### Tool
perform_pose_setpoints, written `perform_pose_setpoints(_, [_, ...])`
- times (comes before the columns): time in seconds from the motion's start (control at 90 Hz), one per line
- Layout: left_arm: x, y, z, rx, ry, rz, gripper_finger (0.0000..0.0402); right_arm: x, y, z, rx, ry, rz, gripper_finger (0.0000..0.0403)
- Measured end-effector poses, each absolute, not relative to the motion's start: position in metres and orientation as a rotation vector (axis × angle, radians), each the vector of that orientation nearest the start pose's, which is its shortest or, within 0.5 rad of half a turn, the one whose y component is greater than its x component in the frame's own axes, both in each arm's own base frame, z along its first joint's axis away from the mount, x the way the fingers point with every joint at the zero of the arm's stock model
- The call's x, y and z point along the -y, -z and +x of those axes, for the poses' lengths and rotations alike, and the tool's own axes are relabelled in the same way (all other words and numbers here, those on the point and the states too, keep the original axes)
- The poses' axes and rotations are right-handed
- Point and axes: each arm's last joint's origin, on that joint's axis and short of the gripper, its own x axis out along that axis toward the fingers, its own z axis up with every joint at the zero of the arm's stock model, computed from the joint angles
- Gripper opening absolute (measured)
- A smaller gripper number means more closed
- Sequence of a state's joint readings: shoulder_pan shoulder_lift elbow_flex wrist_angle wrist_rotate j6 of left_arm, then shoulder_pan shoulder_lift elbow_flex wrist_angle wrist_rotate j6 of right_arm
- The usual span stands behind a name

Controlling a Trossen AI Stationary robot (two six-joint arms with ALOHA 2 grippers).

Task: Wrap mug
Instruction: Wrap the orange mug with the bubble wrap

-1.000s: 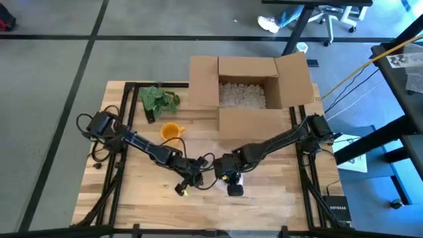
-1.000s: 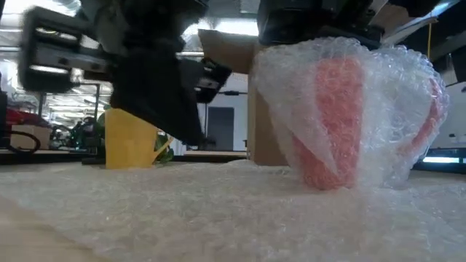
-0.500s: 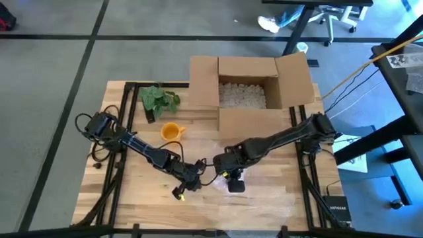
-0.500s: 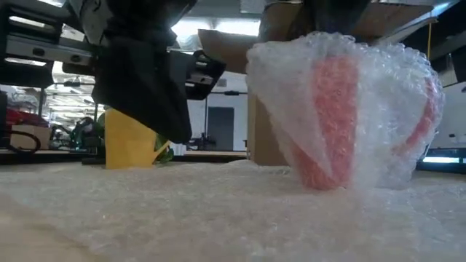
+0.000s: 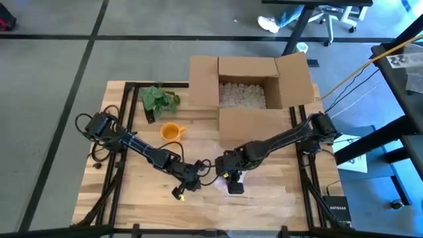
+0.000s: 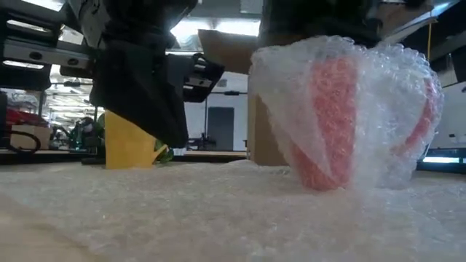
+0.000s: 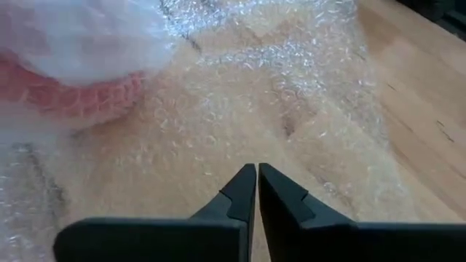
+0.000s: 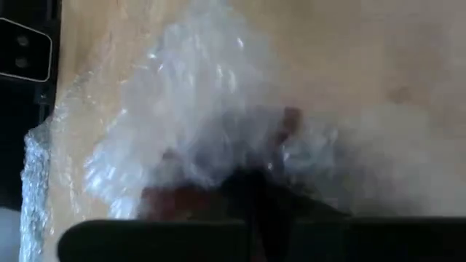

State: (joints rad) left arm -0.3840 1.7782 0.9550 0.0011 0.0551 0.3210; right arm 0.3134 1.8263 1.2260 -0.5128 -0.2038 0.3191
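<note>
Two arms meet over a mug [image 6: 342,116] half wrapped in bubble wrap [image 7: 277,109].
Left claw [image 7: 257,191] closed, empty, beside it; right claw [image 5: 232,177] above, grip unclear.

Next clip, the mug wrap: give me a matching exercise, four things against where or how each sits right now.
Things:
1. red mug
2. yellow cup
3. cardboard box
4. left hand

States:
A. open, with white packing fill inside
B. bare on the wood, beside the green plant
C. fingers shut, over the bubble wrap sheet
D. standing on the sheet, swathed in bubble wrap

Pairs: 1-D, 2-B, 3-A, 4-C
</note>
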Motion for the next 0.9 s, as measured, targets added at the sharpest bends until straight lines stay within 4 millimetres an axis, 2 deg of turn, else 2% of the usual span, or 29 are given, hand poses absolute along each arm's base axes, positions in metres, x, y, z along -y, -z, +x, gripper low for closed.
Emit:
perform_pose_setpoints(0.078, [0.133,-0.153,0.325,-0.739,0.541,0.432,0.0,-0.117,-0.178,0.343,-1.183,-0.272,0.24,0.0])
perform_pose_setpoints(0.2, [0.133,-0.154,0.326,-0.724,0.54,0.43,0.0,-0.118,-0.179,0.345,-1.183,-0.256,0.236,0.0])
perform_pose_setpoints(0.467, [0.137,-0.155,0.326,-0.709,0.543,0.419,0.0,-0.119,-0.203,0.352,-1.154,-0.249,0.187,0.0])
perform_pose_setpoints(0.9, [0.137,-0.154,0.326,-0.715,0.541,0.413,0.0,-0.117,-0.237,0.351,-1.234,-0.177,0.134,0.0])
